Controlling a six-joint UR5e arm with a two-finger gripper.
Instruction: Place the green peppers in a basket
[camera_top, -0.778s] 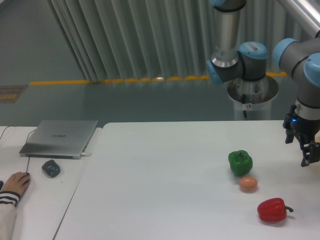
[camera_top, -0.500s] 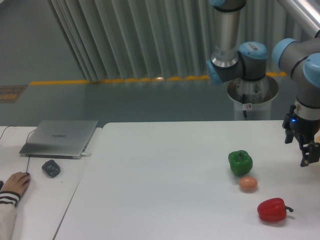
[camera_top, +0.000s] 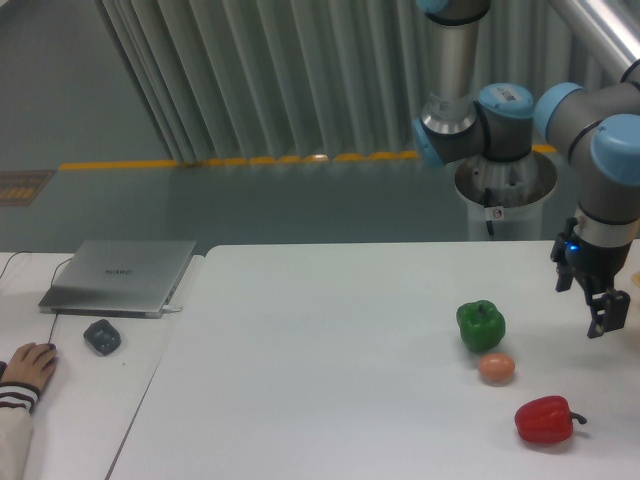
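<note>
The green pepper (camera_top: 481, 325) sits on the white desk (camera_top: 330, 360) toward the right side, upright on its lobes with its stem on top. Just near of it, almost touching, lies a brown egg-like ball (camera_top: 496, 368), and nearer still and further right lies a red bell pepper (camera_top: 546, 420) with its dark stem pointing right. The claw (camera_top: 597, 312) hangs above the desk at the right edge of the scene, to the right of the green pepper and apart from it; it carries nothing, and how wide its fingers stand cannot be told from this angle. A small blue light glows on the wrist above it. On the left, a separate desk carries a closed silver laptop (camera_top: 120, 275) whose lid bears a small mark too faint to read, a dark mouse-like object (camera_top: 102, 336), and a person's hand (camera_top: 28, 365) at the near-left edge.
</note>
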